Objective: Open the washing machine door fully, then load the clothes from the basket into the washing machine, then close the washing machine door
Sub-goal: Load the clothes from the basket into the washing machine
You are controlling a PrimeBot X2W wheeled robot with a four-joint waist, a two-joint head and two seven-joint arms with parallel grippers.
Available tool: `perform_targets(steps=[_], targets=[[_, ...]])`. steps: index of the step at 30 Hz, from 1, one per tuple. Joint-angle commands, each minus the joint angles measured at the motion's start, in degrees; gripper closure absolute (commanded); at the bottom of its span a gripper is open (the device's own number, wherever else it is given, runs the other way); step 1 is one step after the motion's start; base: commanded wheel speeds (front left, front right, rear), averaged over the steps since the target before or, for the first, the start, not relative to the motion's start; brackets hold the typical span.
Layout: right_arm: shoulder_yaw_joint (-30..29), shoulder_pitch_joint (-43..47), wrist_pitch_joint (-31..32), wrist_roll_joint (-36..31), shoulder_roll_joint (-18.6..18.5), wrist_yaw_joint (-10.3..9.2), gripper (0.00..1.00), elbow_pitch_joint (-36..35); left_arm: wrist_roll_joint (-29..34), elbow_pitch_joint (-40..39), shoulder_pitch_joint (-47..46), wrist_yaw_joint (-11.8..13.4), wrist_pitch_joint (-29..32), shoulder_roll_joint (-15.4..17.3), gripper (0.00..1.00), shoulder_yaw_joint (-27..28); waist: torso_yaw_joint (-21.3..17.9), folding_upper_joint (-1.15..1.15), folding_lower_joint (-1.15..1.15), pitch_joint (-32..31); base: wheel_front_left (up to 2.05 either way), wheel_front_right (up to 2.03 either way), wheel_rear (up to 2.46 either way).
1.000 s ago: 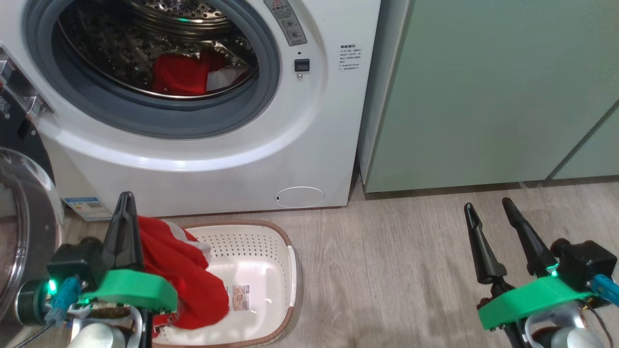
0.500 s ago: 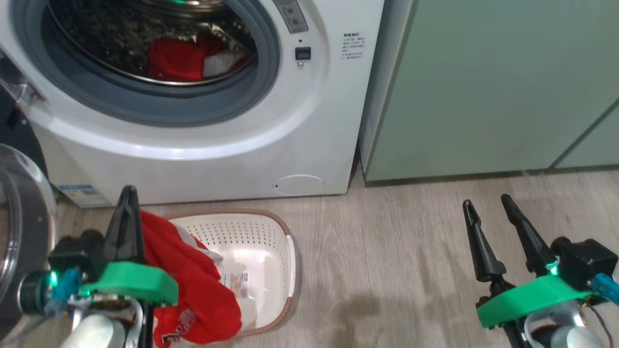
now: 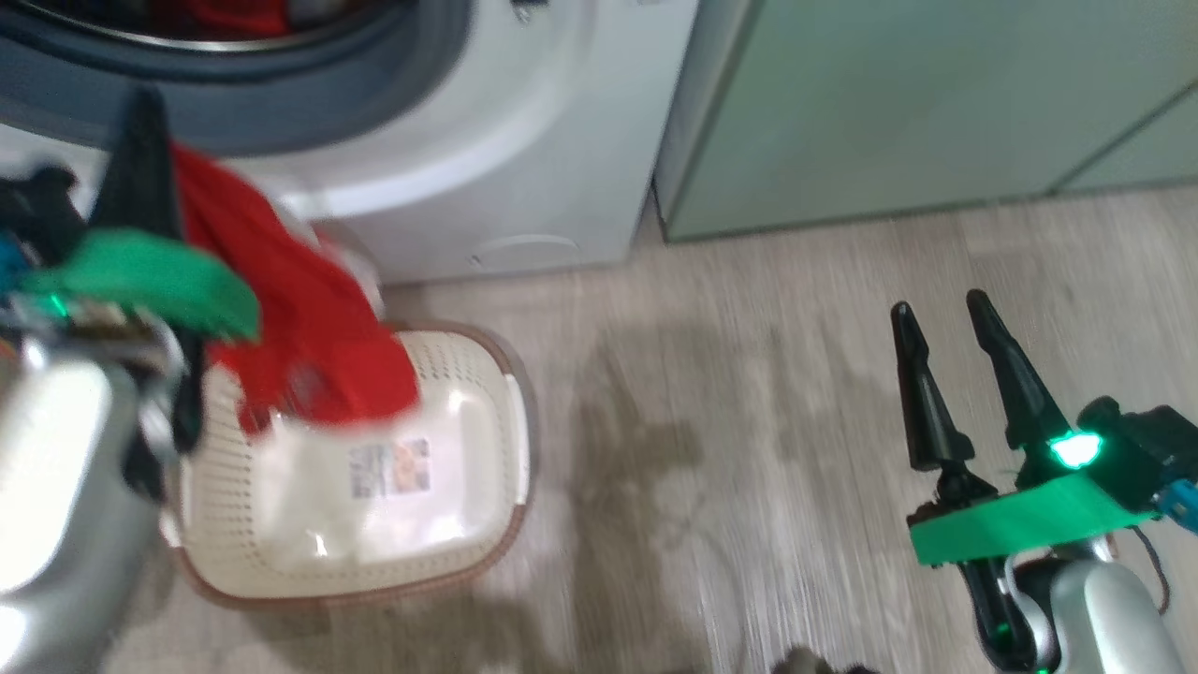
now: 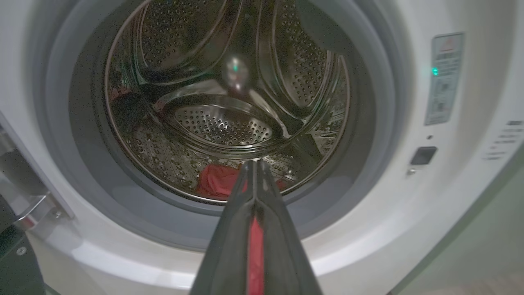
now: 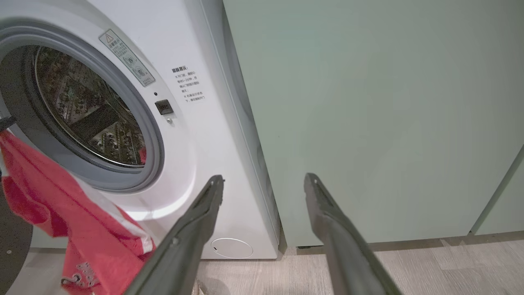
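left gripper [image 3: 141, 112] pinches the red clothes [image 3: 299, 328], which hang from it over the basket [image 3: 520, 421]; right gripper [image 3: 939, 309] spread empty, well apart.

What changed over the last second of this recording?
The left gripper, jaws shut on the red garment, rose from the basket toward the washing machine opening, lifting the garment off the basket floor; the head camera also tilted down. Unchanged: the right gripper is open over the floor, the basket stays put, and a red piece lies inside the machine.
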Motion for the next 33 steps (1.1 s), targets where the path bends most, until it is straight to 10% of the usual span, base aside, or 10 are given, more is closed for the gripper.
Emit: perform_targets(steps=[1,24,33], targets=[[1.5,-1.6,-1.0,0.6,-0.3,0.00,0.00,-1.2,-0.3,-0.5,-4.1,-0.5,0.7,2.9,1.00,3.2,-3.0,0.00,-0.02,4.2,0.00,0.00,0.00],[10.4,-12.6,-7.7,8.5,-0.3,0.00,0.00,6.8,-2.1,25.9,-42.8,-11.2,31.1,15.1,1.00,1.1,-14.6,0.00,-0.02,23.5,0.00,0.00,0.00],[11.9,-14.1,-7.7,10.9,-0.3,0.00,0.00,5.7,3.5,26.3,-53.8,-10.9,28.6,18.7,1.00,-0.1,-18.1,0.00,-0.02,27.4,0.00,0.00,0.00]])
